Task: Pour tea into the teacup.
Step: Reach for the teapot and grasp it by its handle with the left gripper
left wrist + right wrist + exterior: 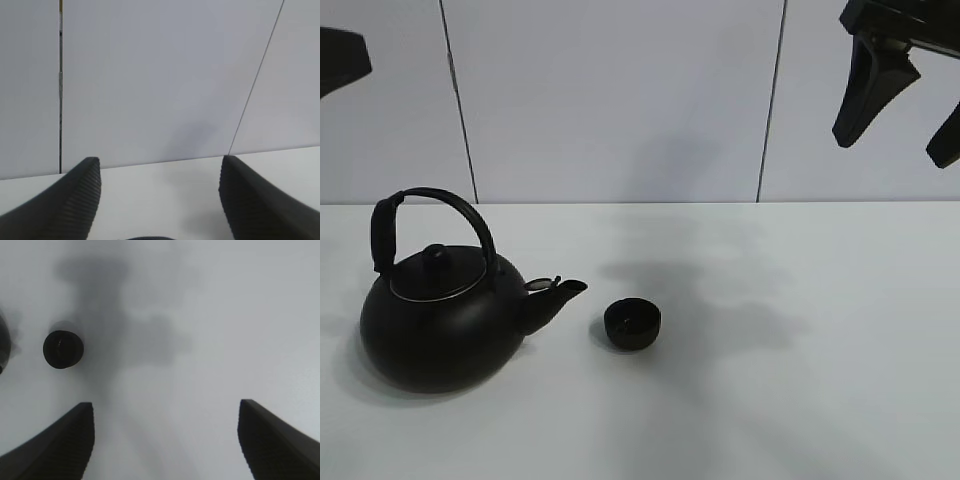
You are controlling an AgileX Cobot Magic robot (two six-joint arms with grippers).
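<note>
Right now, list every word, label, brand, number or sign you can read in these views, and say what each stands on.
None: no text can be read in any view.
The big round black metal kettle with the arched handle shows no lettering or logo.
The small matte black bowl-shaped teacup is plain.
The white tabletop and pale grey wall panels carry no marks.
</note>
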